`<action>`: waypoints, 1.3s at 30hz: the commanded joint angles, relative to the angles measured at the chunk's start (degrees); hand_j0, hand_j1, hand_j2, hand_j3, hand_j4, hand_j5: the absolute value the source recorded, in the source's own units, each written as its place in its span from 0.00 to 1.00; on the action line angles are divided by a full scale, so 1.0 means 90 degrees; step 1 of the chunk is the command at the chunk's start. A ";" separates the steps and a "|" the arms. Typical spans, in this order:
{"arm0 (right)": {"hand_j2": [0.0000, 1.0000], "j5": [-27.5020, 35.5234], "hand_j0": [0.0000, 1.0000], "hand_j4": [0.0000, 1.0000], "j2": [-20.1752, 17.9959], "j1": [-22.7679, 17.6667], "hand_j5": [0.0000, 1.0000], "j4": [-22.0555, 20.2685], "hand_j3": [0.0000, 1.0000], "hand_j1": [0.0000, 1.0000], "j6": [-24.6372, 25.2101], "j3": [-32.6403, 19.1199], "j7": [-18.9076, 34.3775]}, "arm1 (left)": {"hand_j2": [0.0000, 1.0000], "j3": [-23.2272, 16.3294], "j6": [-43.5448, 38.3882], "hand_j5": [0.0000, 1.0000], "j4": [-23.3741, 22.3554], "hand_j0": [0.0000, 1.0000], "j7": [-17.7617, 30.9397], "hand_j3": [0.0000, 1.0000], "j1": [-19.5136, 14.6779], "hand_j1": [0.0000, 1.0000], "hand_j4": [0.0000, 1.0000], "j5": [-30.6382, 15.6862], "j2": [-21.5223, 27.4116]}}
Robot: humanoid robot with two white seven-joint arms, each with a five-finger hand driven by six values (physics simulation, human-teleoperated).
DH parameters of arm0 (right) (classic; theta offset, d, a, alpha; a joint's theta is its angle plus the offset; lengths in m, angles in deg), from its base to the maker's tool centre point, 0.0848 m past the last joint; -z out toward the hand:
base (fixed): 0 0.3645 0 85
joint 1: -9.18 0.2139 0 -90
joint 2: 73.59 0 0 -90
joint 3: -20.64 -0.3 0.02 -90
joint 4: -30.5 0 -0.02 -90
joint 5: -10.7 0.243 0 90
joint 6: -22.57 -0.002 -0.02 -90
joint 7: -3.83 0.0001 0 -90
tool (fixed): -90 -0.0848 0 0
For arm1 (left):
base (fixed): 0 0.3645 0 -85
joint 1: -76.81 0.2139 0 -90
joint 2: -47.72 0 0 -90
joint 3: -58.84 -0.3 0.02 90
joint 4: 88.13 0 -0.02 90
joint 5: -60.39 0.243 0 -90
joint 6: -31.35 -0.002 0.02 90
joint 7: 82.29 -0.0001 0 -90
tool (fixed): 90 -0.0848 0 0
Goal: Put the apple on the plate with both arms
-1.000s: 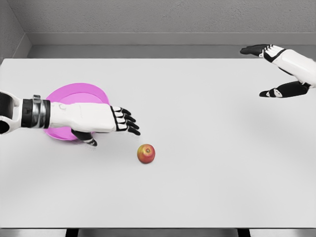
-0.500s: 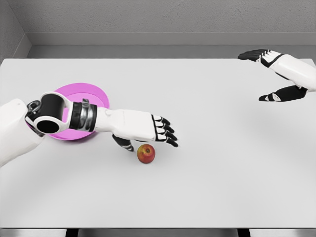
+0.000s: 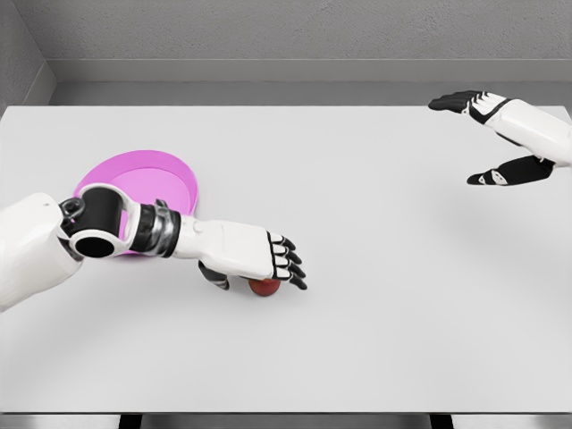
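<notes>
Covering the apple (image 3: 264,287) from above: left hand (image 3: 255,255), palm down, fingers (image 3: 288,266) nearly straight, reaching out past it to the right, thumb (image 3: 214,276) low on the near-left side. Only a sliver of red shows under the palm, sitting on the table (image 3: 375,340) left of centre. Fingers are still open over it, not yet closed in a grip; the fruit reads as resting on the surface.

Left forearm runs back to the lower left edge, crossing the near rim of the plate (image 3: 143,174). The plate is pink, just behind the arm on the left side of the table, nothing on it. Apple is near the plate but apart, to its right and closer to the camera.

Right hand (image 3: 500,134) far right, above the table's back edge, fingers spread wide, holding nothing.
</notes>
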 commanded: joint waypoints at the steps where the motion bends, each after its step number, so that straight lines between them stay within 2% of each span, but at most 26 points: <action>1: 1.00 0.0048 1.00 1.00 -0.0018 0.0000 1.00 -0.0003 1.00 1.00 0.0019 0.0000 -0.0003 | 0.99 -0.0014 -0.0016 0.99 -0.0012 0.99 -0.0003 0.99 0.0000 0.99 0.99 0.0000 -0.0014; 7: 1.00 0.0048 1.00 1.00 -0.0018 -0.0029 1.00 -0.0003 1.00 1.00 0.0019 0.0000 -0.0003 | 0.98 -0.0024 -0.0016 0.98 -0.0139 0.98 -0.0003 0.98 0.0000 0.98 0.98 0.0097 -0.0082; 11: 1.00 0.0048 1.00 1.00 -0.0018 -0.0029 1.00 -0.0003 1.00 1.00 0.0019 0.0000 -0.0003 | 0.84 -0.0024 -0.0016 0.84 -0.0139 0.84 -0.0003 0.84 0.0000 0.84 0.84 0.0136 -0.0112; 13: 1.00 0.0048 1.00 1.00 -0.0018 -0.0029 1.00 -0.0003 1.00 1.00 0.0019 0.0009 -0.0003 | 0.81 -0.0024 -0.0016 0.81 -0.0149 0.81 -0.0003 0.81 0.0000 0.81 0.81 0.0146 -0.0131; 29: 1.00 0.0028 1.00 1.00 -0.0008 0.0049 1.00 -0.0032 1.00 1.00 0.0019 0.0097 -0.0003 | 0.81 -0.0053 -0.0016 0.81 -0.0335 0.81 -0.0003 0.81 0.0010 0.81 0.81 0.0224 -0.0141; 39: 1.00 0.0009 1.00 1.00 -0.0018 0.0068 1.00 -0.0139 1.00 1.00 0.0019 0.0097 -0.0003 | 0.70 -0.0102 -0.0016 0.70 -0.0325 0.70 -0.0003 0.70 0.0020 0.70 0.70 0.0234 -0.0151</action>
